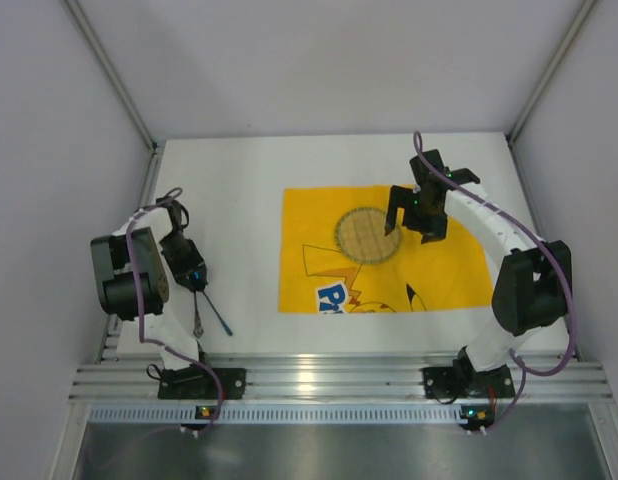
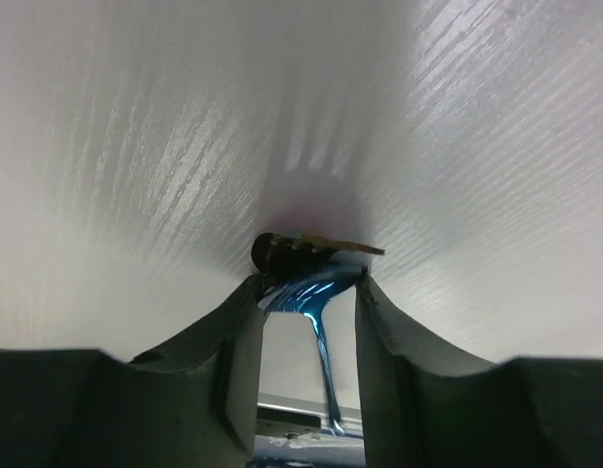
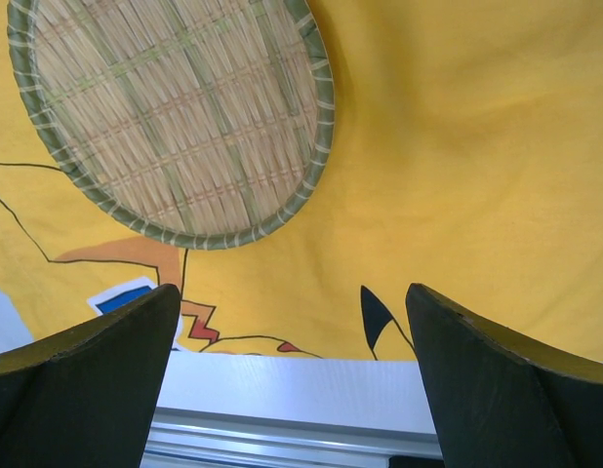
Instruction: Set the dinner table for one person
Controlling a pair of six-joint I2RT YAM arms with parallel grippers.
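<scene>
My left gripper point(image 1: 196, 285) is down at the left of the white dinner table point(image 1: 239, 180). In the left wrist view its fingertips point(image 2: 251, 292) press both sides of the head of a shiny blue utensil point(image 2: 316, 283), whose handle runs back toward the rail. A dark brown utensil point(image 2: 282, 249) lies just beyond the blue head, touching it. From above, the blue handle point(image 1: 219, 320) slants out to the right of the dark utensil point(image 1: 197, 322). My right gripper point(image 1: 414, 228) hangs open and empty over a yellow cartoon placemat point(image 1: 439, 270), beside a round woven mat point(image 1: 367, 235).
The woven mat point(image 3: 175, 117) lies on the placemat point(image 3: 458, 175) toward its far side. A ribbed aluminium rail point(image 1: 329, 380) runs along the near edge by both arm bases. Grey walls close in the table on the left, right and far sides.
</scene>
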